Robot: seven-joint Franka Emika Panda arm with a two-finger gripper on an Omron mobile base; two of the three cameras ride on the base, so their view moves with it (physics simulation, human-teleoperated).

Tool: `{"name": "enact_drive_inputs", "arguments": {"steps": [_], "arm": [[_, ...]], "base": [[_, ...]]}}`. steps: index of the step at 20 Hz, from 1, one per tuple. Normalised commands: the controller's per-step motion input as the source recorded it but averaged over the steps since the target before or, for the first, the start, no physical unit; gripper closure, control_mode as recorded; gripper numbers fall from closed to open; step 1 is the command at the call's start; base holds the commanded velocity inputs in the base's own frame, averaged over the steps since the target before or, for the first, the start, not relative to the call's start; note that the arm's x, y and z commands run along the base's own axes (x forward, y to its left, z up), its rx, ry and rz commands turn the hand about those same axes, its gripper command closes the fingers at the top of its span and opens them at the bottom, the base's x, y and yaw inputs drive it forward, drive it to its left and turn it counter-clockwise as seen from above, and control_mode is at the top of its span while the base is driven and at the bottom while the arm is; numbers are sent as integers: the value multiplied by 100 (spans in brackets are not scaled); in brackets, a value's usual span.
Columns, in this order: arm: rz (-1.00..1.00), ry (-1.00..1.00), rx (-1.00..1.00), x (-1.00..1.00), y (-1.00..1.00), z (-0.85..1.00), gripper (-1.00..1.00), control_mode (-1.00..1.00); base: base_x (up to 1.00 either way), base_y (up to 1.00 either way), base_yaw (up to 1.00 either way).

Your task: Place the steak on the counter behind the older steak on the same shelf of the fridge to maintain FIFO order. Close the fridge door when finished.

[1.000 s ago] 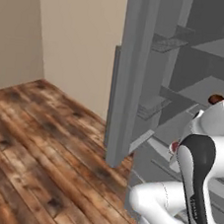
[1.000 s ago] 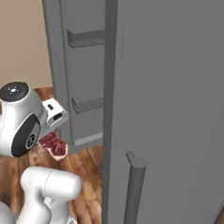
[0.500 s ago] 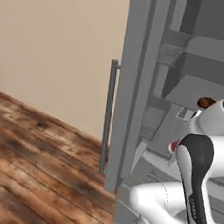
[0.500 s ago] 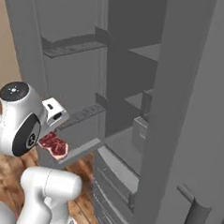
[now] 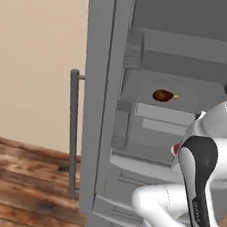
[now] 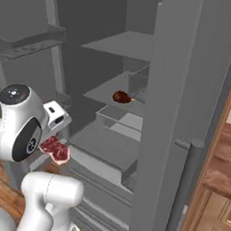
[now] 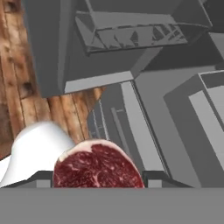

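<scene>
Facing the fridge (image 6: 172, 92): one steak (image 7: 97, 167) gripped, one older steak (image 6: 121, 96) shelved.

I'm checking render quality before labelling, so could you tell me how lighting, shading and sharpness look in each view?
Left base view: flat, even light, the fridge interior shaded grey, no glare. Right base view: the shelf is dim, yet the older steak stays distinct. Hand view: soft and slightly blurred; the steak is sharpest, cropped at the bottom edge.
</scene>
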Motion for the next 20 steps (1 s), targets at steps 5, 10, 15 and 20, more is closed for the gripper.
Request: {"name": "enact_drive_inputs", "arguments": {"steps": [5, 10, 15, 20], "arm": [[0, 0, 0, 0, 0, 0, 100, 100], [0, 0, 0, 0, 0, 0, 100, 100], [0, 0, 0, 0, 0, 0, 100, 100], [0, 0, 0, 0, 0, 0, 100, 100]], "base": [[39, -7, -54], [43, 8, -31], [23, -13, -2], [57, 0, -30]]}}
